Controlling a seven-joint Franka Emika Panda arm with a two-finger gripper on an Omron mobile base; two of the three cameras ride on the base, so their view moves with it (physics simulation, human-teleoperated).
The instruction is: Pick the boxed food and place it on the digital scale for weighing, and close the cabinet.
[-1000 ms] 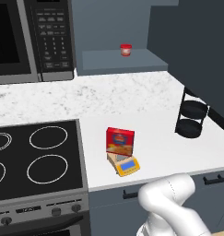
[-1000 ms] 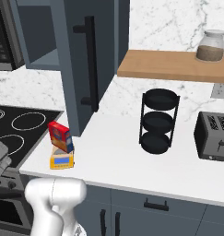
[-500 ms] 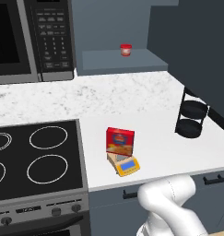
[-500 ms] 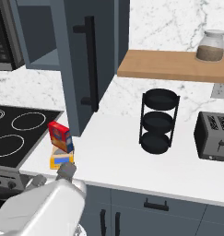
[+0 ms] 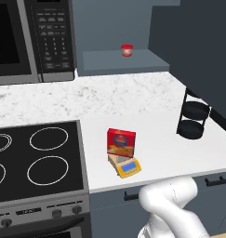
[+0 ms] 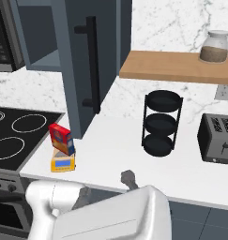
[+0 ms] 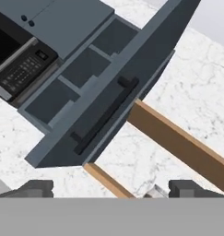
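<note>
Microwave (image 5: 26, 39): black, far left on the wall, above the stove (image 5: 33, 162).
Cup (image 5: 127, 50): small, red and white, on the cabinet's lower shelf.
Box (image 5: 121, 143): red carton, upright on the scale (image 5: 126, 166), near the counter's (image 5: 147, 102) front edge beside the stove.
Scale: yellow, blue display facing front.
Cabinet (image 6: 82, 70): door open, swung out over the counter, black bar handle (image 6: 91, 65) showing.
Rack (image 6: 161, 123): black, three tiers, right of the door.
Shelf (image 6: 174, 68): wood, with a jar (image 6: 214, 47).
Toaster (image 6: 217, 138): far right.
Gripper (image 7: 111, 189): fingers spread wide, nothing between them; the hand view looks up at the door and handle.
</note>
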